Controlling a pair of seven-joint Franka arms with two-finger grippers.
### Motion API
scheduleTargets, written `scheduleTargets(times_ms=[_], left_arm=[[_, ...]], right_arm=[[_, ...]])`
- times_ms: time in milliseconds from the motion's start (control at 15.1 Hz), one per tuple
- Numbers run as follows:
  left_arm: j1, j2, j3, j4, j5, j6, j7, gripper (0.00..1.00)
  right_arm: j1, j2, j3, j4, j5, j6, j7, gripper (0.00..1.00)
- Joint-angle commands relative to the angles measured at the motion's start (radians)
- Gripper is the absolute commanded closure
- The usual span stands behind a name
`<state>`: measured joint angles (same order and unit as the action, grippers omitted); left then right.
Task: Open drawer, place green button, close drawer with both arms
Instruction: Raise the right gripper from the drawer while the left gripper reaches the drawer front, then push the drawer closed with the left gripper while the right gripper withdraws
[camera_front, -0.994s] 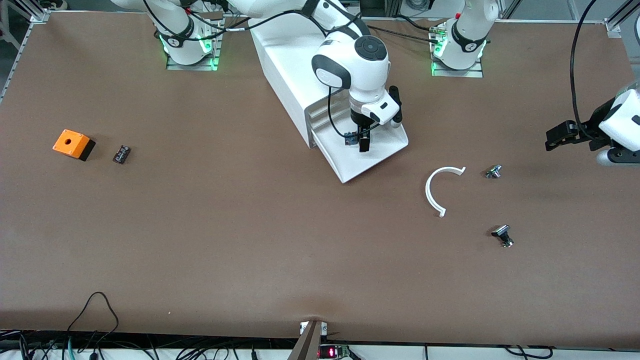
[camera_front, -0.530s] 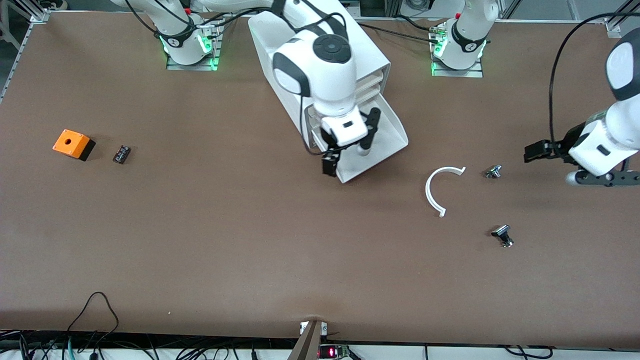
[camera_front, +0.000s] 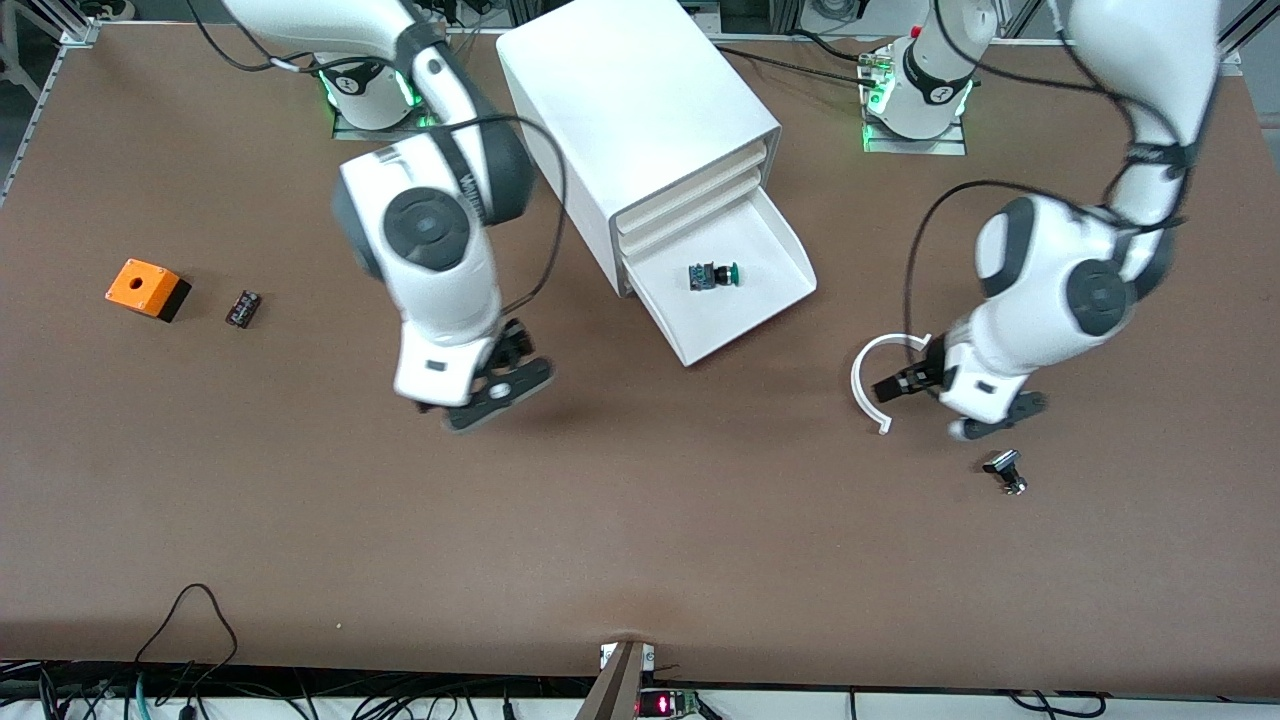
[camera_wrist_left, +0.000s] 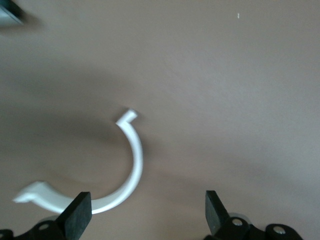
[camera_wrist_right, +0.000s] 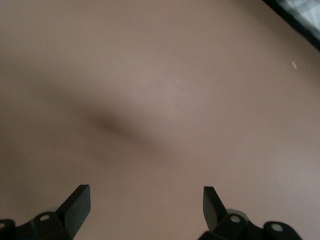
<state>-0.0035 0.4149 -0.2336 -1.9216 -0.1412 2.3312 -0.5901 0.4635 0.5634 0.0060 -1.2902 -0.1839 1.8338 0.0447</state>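
Button in the open drawer, both grippers off over the table.

The button (camera_front: 713, 274) lies on its side in the pulled-out drawer (camera_front: 770, 245), the lowest one of the white cabinet (camera_front: 620, 100), green cap toward the left arm's end, well apart from both sets of fingers. The right gripper (camera_front: 480, 395) hangs over bare brown table (camera_front: 640, 520) toward the right arm's end, its fingers (camera_wrist_right: 75, 202) spread wide and holding nothing. The left gripper (camera_front: 915, 380) sits over a white curved strip (camera_front: 868, 380), fingers (camera_wrist_left: 77, 215) likewise wide apart and empty. A silver-and-black knob (camera_front: 1006, 470) lies just nearer the front camera. An orange box (camera_front: 147, 288) and a small dark part (camera_front: 243, 308) sit at the right arm's end. No writing is legible. Cables trail along the table's near edge.
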Motion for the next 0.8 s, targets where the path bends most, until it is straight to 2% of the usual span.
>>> scheduleTargets(times_ms=[0,133,265,398,530,729], left_arm=[[-0.059,0.045,0.003,-0.039,-0.057,0.100,-0.068,0.00],[-0.093,0.064,0.003,-0.057,-0.058,0.119,-0.073,0.00],[-0.110,0.061,-0.015,-0.097,-0.099,0.120,-0.069,0.00],[-0.127,0.056,-0.053,-0.144,-0.145,0.116,-0.062,0.00],[-0.153,0.045,-0.098,-0.187,-0.149,0.111,-0.060,0.00],[-0.156,-0.017,-0.150,-0.240,-0.149,0.093,-0.057,0.00]], right_arm=[[-0.063,-0.109,0.019,-0.104,0.006,-0.037,0.232,0.00],[-0.126,-0.202,0.025,-0.158,0.009,-0.047,0.271,0.00],[-0.187,-0.261,0.025,-0.167,0.020,-0.051,0.279,0.00],[-0.290,-0.308,0.025,-0.170,0.087,-0.035,0.265,0.00],[-0.374,-0.329,0.025,-0.179,0.216,-0.013,0.248,0.00],[-0.442,-0.376,0.012,-0.254,0.233,-0.021,0.244,0.00]])
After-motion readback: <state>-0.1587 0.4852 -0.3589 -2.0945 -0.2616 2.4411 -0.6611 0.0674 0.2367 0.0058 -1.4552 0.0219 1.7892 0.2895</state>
